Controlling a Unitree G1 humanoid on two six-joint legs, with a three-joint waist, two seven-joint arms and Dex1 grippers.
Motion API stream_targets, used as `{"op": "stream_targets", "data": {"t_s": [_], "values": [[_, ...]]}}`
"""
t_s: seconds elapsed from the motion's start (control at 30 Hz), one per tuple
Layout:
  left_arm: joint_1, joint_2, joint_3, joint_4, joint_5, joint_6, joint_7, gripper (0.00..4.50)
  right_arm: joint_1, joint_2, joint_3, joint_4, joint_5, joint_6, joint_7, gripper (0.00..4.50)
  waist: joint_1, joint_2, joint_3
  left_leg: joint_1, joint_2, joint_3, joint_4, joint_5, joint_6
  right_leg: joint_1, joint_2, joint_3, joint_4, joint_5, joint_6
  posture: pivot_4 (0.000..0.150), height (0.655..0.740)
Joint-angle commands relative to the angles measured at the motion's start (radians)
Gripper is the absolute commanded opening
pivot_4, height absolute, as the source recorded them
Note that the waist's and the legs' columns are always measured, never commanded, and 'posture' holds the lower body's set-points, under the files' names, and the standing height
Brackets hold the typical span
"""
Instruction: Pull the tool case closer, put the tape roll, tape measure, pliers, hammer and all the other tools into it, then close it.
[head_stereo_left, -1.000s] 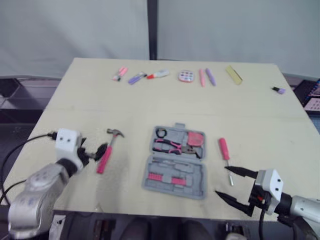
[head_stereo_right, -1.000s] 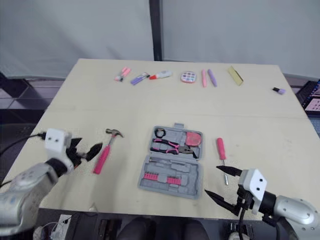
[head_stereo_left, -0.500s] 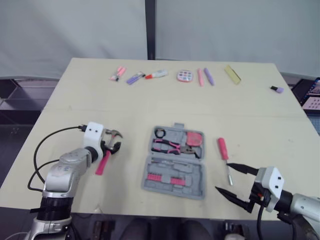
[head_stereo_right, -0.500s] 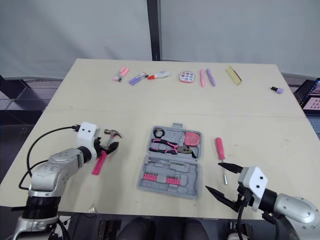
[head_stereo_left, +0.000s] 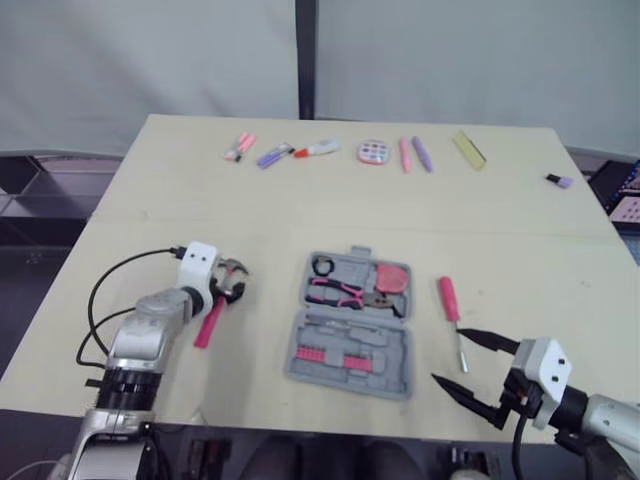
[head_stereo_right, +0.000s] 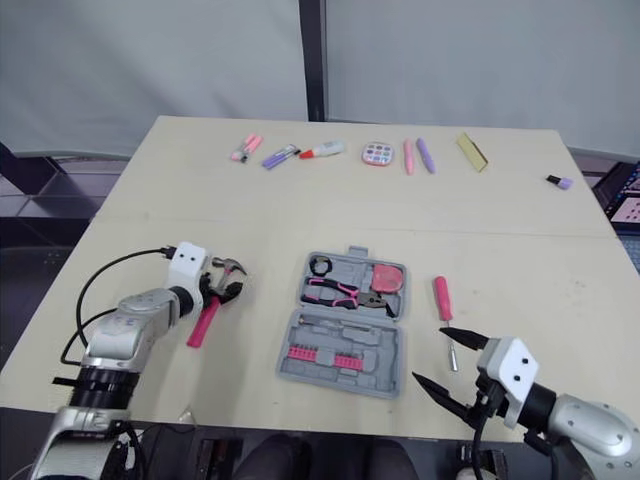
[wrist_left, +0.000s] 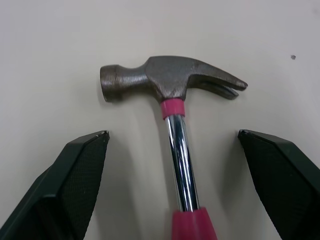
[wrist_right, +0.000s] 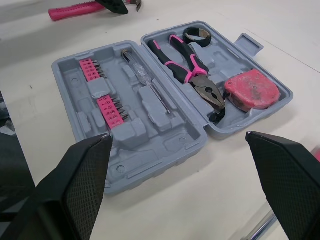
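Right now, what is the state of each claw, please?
Left claw: open, one finger on each side of the hammer shaft, not gripping it.
Right claw: open, holding nothing.

Dull metal head, glossy shaft on the hammer (wrist_left: 180, 145).

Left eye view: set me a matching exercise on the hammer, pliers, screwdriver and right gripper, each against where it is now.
Things:
1. hammer
2. pliers
3. pink-handled screwdriver
4. right gripper

Places:
A. inside the open tool case
B. near the front edge of the table, jaws open
C. flat on the table, between the open jaws of the left gripper
D. on the table, right of the case

Pairs: 1-C, 2-A, 3-D, 4-B
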Motion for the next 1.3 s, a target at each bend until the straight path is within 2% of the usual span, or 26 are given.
{"op": "stream_targets", "data": {"t_s": [0.03,0.2,0.3,0.43,0.47,0.57,0.77,0.9,1.03,1.17,1.3], "values": [[-0.018,-0.011,-0.007,0.017,0.017,-0.025,-0.014,4.45,-0.002,0.009,-0.022,-0.025,0.000,-0.015,-0.015,4.50,0.000,0.000,0.000,0.000,0.000,0.000,0.000,0.000,0.000,0.000,0.000,0.000,0.000,0.000,0.000,0.150,0.7134],[-0.013,-0.025,-0.012,0.011,0.024,-0.016,-0.024,4.45,-0.006,0.007,-0.026,-0.022,-0.001,-0.016,-0.013,4.50,0.001,0.000,0.000,0.000,0.000,0.000,0.000,0.000,0.000,0.000,0.000,0.000,0.000,0.000,0.000,0.150,0.7134],[-0.007,-0.035,-0.003,0.007,0.022,0.003,-0.015,3.69,-0.009,0.003,-0.031,-0.013,-0.001,-0.017,-0.010,4.50,0.001,0.000,0.000,0.000,0.000,0.000,0.000,0.000,0.000,0.000,0.000,0.000,0.001,0.000,0.000,0.150,0.7134],[-0.008,-0.035,-0.006,0.014,0.030,-0.001,-0.020,1.86,-0.024,0.002,-0.024,-0.007,-0.003,-0.013,-0.014,4.50,0.000,0.000,0.000,0.000,0.000,0.000,0.000,0.000,0.000,0.000,0.000,0.000,0.001,0.000,0.000,0.150,0.7134],[-0.010,-0.035,-0.006,0.018,0.032,-0.002,-0.021,1.28,-0.027,0.002,-0.023,-0.005,-0.004,-0.013,-0.014,4.50,0.000,0.000,0.000,0.000,0.000,0.000,0.000,0.000,0.000,0.000,0.000,0.000,0.001,0.000,0.000,0.150,0.7134],[-0.015,-0.034,-0.004,0.028,0.038,-0.006,-0.024,0.05,-0.033,0.003,-0.020,0.000,-0.007,-0.013,-0.012,4.50,0.001,0.000,0.000,0.000,0.000,0.000,0.000,0.000,0.000,0.000,0.000,0.000,0.001,0.000,0.000,0.150,0.7134],[-0.023,-0.034,-0.006,0.042,0.049,-0.021,-0.040,0.05,-0.043,0.005,-0.017,0.012,-0.010,-0.015,-0.010,4.50,0.002,0.000,0.000,0.000,0.000,0.000,0.000,0.000,0.000,0.000,0.000,0.000,0.001,0.000,0.000,0.150,0.7134],[-0.034,0.018,-0.008,0.020,0.061,-0.058,-0.090,0.05,-0.028,-0.002,-0.021,0.004,-0.001,-0.007,0.002,4.50,0.000,0.000,0.000,0.000,0.000,0.000,0.000,0.000,0.000,0.000,0.000,0.000,0.000,0.000,0.000,0.150,0.7134],[-0.047,0.083,-0.041,-0.011,0.051,-0.103,-0.208,0.05,-0.034,-0.025,-0.051,0.022,0.024,-0.005,0.030,4.50,-0.001,-0.001,0.003,-0.001,0.000,0.000,0.000,0.000,0.000,-0.002,0.000,0.000,0.001,0.000,0.000,0.150,0.7134],[-0.069,0.151,-0.137,-0.094,0.043,-0.151,-0.397,0.05,-0.079,-0.049,-0.051,0.061,0.026,-0.005,0.052,4.50,-0.001,-0.003,0.004,-0.003,0.000,0.000,0.000,0.000,0.000,-0.004,0.000,0.000,0.001,0.000,0.000,0.150,0.7134],[-0.130,0.169,-0.194,-0.144,0.016,-0.137,-0.529,0.05,-0.099,-0.047,-0.041,0.074,0.024,-0.004,0.050,4.50,0.002,-0.003,0.004,-0.009,0.000,0.000,0.002,0.000,0.000,-0.009,0.000,0.000,0.002,0.000,0.000,0.150,0.7134]]}}
